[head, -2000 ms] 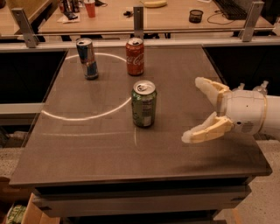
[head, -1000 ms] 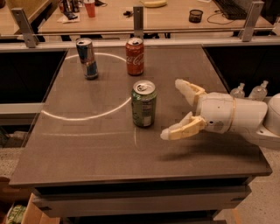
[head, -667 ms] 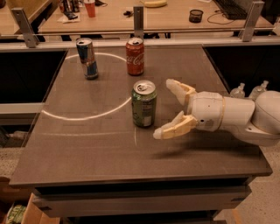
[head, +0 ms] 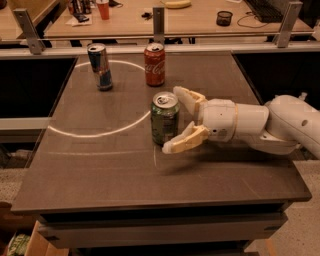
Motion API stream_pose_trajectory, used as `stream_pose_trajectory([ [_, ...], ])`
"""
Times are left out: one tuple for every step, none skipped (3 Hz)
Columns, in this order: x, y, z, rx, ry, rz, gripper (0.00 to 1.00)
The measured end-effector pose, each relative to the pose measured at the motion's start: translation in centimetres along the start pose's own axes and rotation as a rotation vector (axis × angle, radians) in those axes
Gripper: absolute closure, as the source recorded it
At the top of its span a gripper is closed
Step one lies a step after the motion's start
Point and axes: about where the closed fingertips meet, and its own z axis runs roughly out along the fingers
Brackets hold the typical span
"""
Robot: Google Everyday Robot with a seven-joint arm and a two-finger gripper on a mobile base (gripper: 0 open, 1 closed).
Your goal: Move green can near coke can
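The green can (head: 164,118) stands upright near the middle of the dark table (head: 100,165). The coke can (head: 154,64), red with white script, stands upright behind it toward the table's far edge. My gripper (head: 176,119) reaches in from the right with its fingers spread wide. One finger (head: 185,98) is behind the green can's right side and the other (head: 184,141) is in front of it. The can's right side sits at the mouth of the open jaws, apart from both fingers.
A slim blue-silver can (head: 100,66) stands at the far left of the table, inside a white circle. A railing (head: 160,36) runs along the table's far edge, with a cluttered wooden desk (head: 200,12) behind it.
My gripper has moved left across the table from the right side toward the green can, staying open. The cans have not moved.
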Motion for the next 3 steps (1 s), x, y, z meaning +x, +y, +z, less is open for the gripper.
stream_pose_trajectory([
  [0.01,-0.36,1.04,-0.021,0.003,-0.009,0.18],
  [-0.02,-0.65,1.36,-0.034,0.003,-0.021,0.41],
  [0.20,-1.10,1.11,-0.026,0.015,-0.025,0.64],
])
